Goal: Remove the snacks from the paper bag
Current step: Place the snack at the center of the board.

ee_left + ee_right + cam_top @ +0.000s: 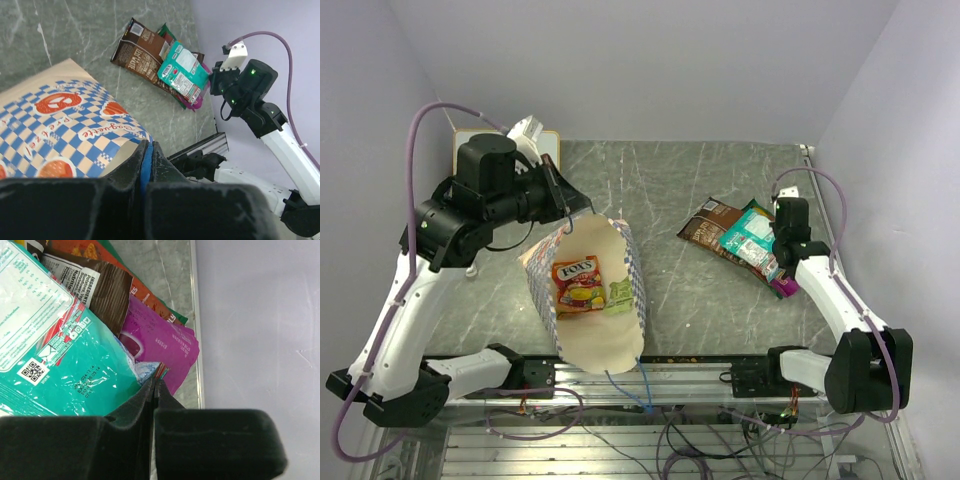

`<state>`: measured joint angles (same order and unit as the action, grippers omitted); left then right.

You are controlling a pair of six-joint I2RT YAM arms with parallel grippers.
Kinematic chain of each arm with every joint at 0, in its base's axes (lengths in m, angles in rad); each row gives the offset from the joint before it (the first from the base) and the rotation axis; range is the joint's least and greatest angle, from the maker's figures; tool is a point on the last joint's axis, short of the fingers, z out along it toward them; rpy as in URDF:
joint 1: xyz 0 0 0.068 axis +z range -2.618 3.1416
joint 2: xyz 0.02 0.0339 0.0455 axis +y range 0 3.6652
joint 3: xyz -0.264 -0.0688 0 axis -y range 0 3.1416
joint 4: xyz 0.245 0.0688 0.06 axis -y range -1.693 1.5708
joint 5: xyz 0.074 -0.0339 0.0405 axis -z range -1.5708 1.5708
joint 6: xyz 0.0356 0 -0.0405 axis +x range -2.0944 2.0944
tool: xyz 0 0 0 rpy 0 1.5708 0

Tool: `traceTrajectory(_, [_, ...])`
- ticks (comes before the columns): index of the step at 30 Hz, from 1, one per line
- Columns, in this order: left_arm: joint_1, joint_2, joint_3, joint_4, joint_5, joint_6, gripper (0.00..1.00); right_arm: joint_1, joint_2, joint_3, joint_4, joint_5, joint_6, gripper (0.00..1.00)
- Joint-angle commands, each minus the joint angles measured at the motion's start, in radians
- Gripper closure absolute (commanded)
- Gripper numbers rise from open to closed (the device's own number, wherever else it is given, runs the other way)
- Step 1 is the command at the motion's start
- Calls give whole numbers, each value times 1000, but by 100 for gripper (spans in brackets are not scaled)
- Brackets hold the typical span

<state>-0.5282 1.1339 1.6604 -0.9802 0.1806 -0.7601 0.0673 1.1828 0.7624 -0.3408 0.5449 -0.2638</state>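
Observation:
The paper bag [588,330] lies on its side, its mouth opened wide. Inside it lie an orange-red candy packet [578,285] and a small green packet [619,293]. My left gripper [563,214] is shut at the bag's far rim; the left wrist view shows the jaws [146,150] pinching a blue cord handle of the checkered paper bag [65,125]. My right gripper [783,248] is shut on a corner of the green chip bag [60,355], which lies on the brown bag [710,228] and the purple packet [162,340]. That pinched corner shows between the right gripper's jaws [157,379].
A small whiteboard [548,146] lies at the back left behind the left arm. The bag's other blue cord handle hangs over the table's near edge. The metal table edge [194,315] and the purple wall run close beside the snack pile on the right.

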Motion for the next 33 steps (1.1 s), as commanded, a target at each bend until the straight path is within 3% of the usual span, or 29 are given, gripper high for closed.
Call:
traceTrajectory(1, [-5,25,109,-16,-14,105,93,-11,-16,11,36,-26,19,98])
traceTrajectory(7, [-6,58,190,-90,-49,152,93,-11,-33,85,-31,-51,6,47])
traceTrajectory(15, [-5,68,259,-188,-161,171,93,76,-61,292,-200,-161,63,15])
traceTrajectory(20, [-5,78,297,-243,-228,211,93,252,-68,342,-237,-293,119,5])
traceTrajectory(24, [-5,98,355,-302,-321,231,93,368,-77,322,-160,-436,230,1])
traceTrajectory(29, [-6,130,437,-359,-423,253,93,422,-41,287,-86,-575,387,0])
traceTrajectory(33, [-6,190,547,-407,-489,319,93,446,-33,268,-106,-599,392,0])
